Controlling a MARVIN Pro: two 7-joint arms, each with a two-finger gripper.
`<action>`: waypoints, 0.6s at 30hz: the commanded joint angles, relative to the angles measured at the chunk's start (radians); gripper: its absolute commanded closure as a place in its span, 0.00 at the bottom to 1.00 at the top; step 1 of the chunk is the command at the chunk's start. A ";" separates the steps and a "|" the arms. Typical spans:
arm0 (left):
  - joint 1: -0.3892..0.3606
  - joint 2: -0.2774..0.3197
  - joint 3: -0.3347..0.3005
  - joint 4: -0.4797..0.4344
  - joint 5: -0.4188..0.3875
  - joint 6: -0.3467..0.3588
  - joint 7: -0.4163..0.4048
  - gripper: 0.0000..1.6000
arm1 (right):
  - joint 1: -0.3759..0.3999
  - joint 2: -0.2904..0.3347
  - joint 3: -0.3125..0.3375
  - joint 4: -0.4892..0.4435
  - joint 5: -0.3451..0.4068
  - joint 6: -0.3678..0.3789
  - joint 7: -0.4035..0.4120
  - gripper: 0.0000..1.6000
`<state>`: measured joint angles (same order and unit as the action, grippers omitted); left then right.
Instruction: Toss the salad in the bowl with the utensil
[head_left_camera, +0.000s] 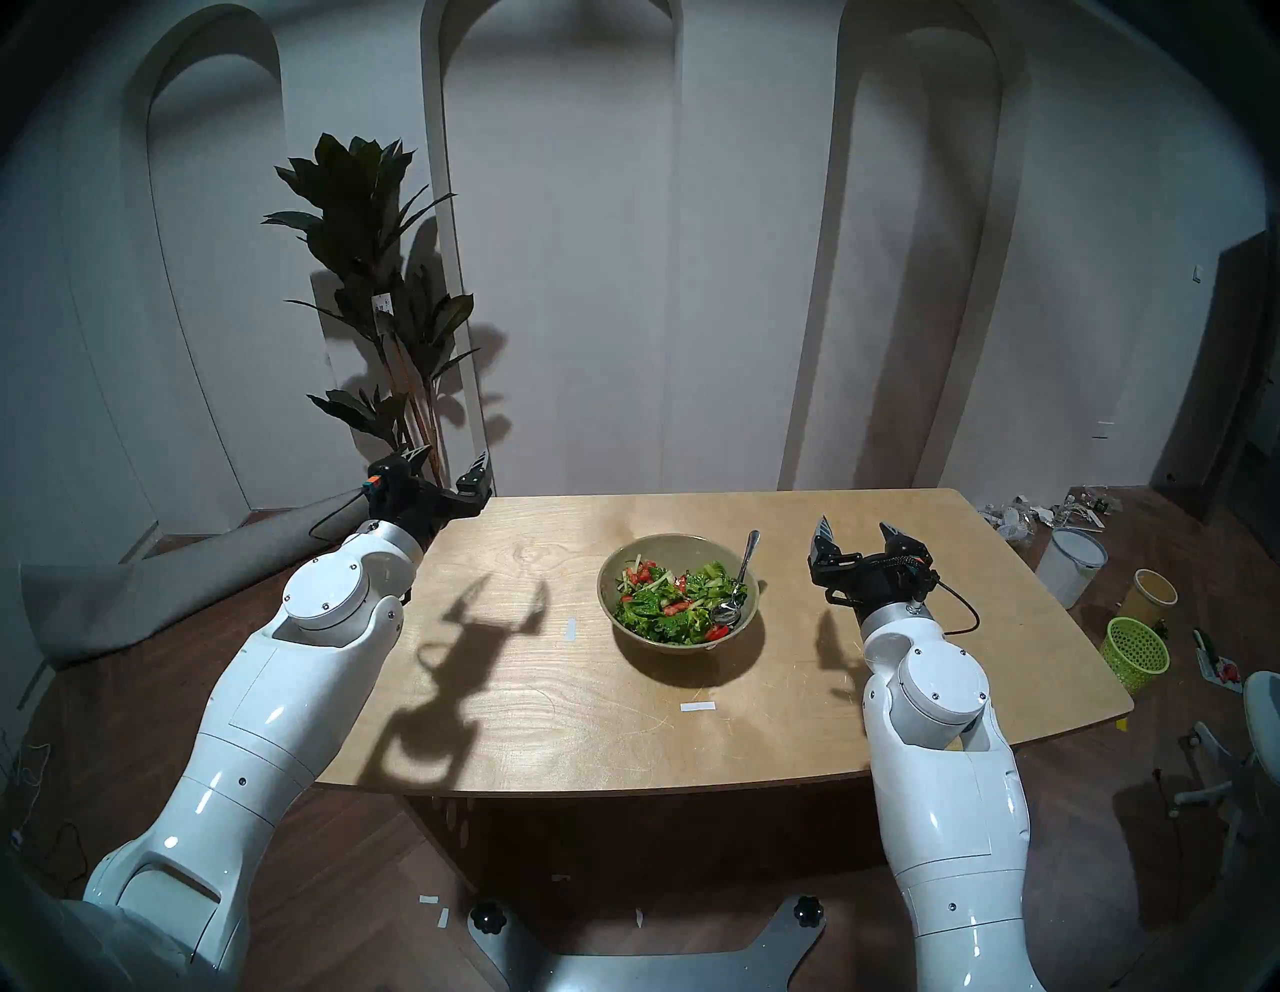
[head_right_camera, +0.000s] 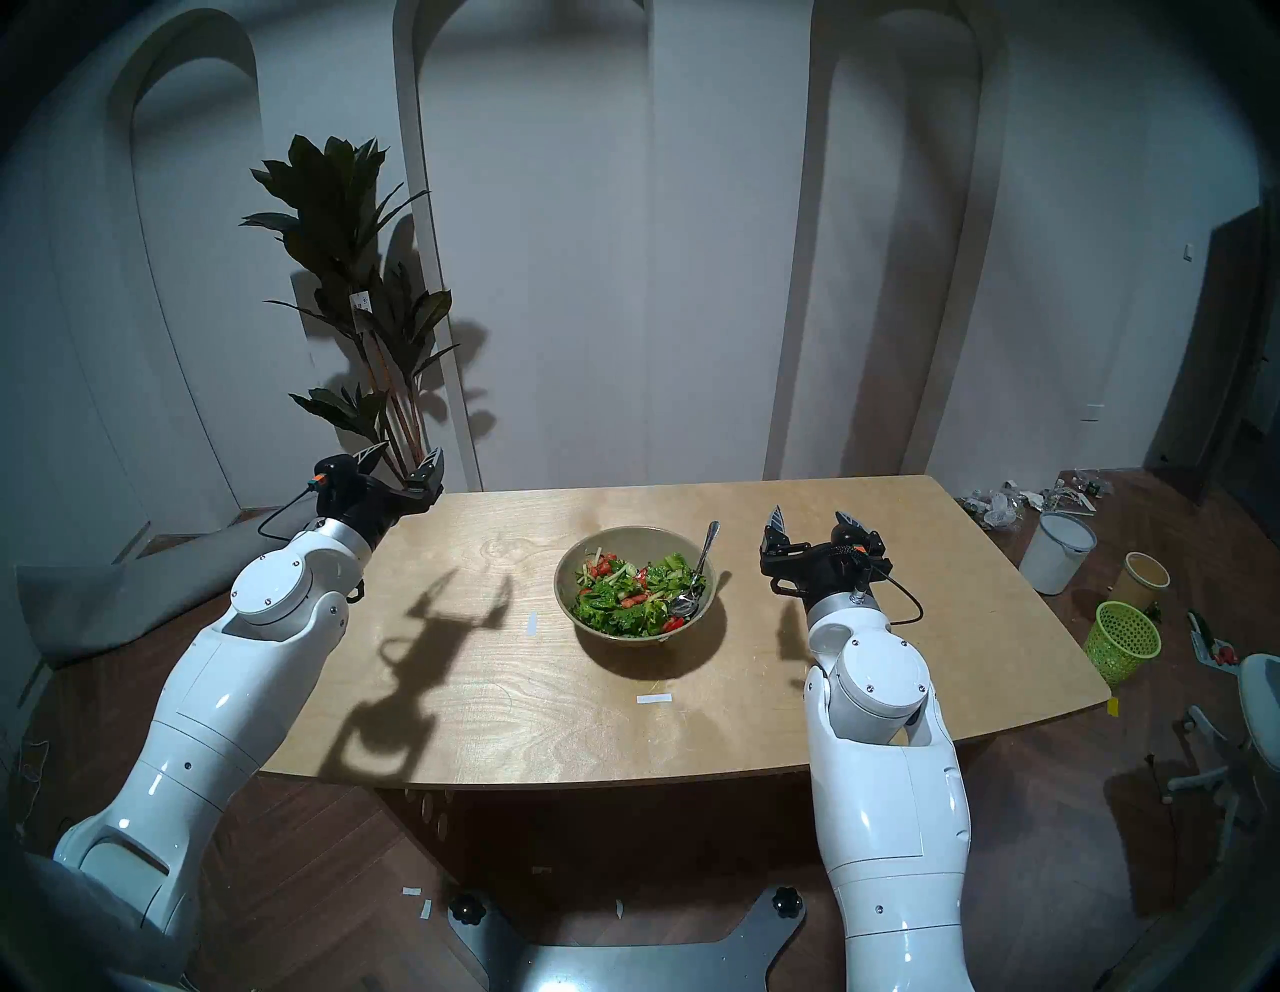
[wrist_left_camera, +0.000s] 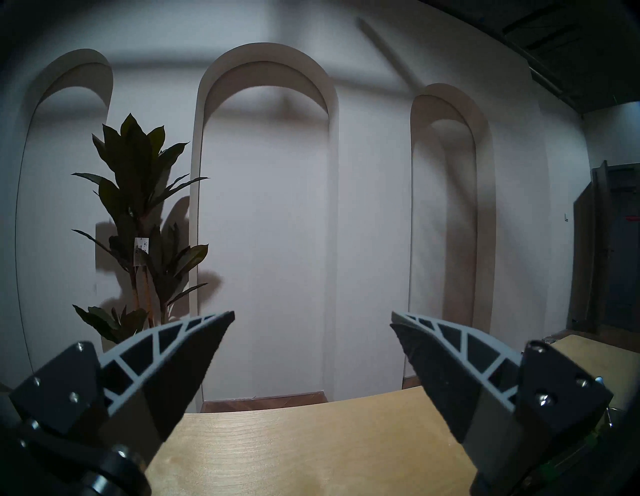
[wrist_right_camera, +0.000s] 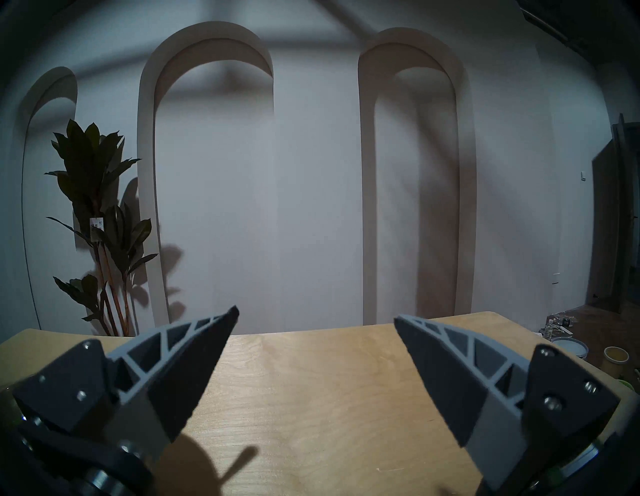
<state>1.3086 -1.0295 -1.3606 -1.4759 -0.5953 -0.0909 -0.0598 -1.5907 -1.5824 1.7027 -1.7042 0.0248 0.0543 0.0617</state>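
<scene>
An olive-beige bowl (head_left_camera: 627, 634) (head_right_camera: 571, 564) stands near the middle of the wooden table (head_left_camera: 526, 693). It holds the salad (head_left_camera: 665, 599) (head_right_camera: 623, 596) of green leaves, red tomato pieces and pale cucumber. A silver spoon (head_left_camera: 744, 568) (head_right_camera: 705, 554) lies with its head in the salad and its handle leaning on the bowl's right rim. My right gripper (head_left_camera: 859, 530) (head_right_camera: 812, 516) (wrist_right_camera: 316, 315) is open and empty, above the table right of the bowl. My left gripper (head_left_camera: 449, 457) (head_right_camera: 403, 454) (wrist_left_camera: 311, 317) is open and empty at the table's far left corner. Neither wrist view shows more than a sliver of the bowl.
A tall potted plant (head_left_camera: 377, 291) stands behind the table's far left corner. On the floor at the right are a lime-green mesh basket (head_left_camera: 1136, 651), a white bucket (head_left_camera: 1070, 564) and a yellow cup (head_left_camera: 1153, 592). Two white tape marks (head_left_camera: 696, 706) lie on the table.
</scene>
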 joint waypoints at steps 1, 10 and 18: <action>-0.029 0.005 -0.009 -0.007 0.004 -0.023 -0.013 0.00 | 0.004 -0.001 0.001 -0.029 0.003 -0.010 0.000 0.00; -0.030 0.006 -0.008 -0.005 0.003 -0.026 -0.016 0.00 | 0.004 0.001 -0.001 -0.029 0.003 -0.011 -0.002 0.00; -0.030 0.005 -0.009 -0.004 0.004 -0.027 -0.017 0.00 | 0.004 0.002 -0.002 -0.029 0.005 -0.011 -0.003 0.00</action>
<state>1.3049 -1.0243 -1.3609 -1.4675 -0.5948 -0.1054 -0.0786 -1.5922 -1.5831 1.6986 -1.7069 0.0260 0.0524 0.0540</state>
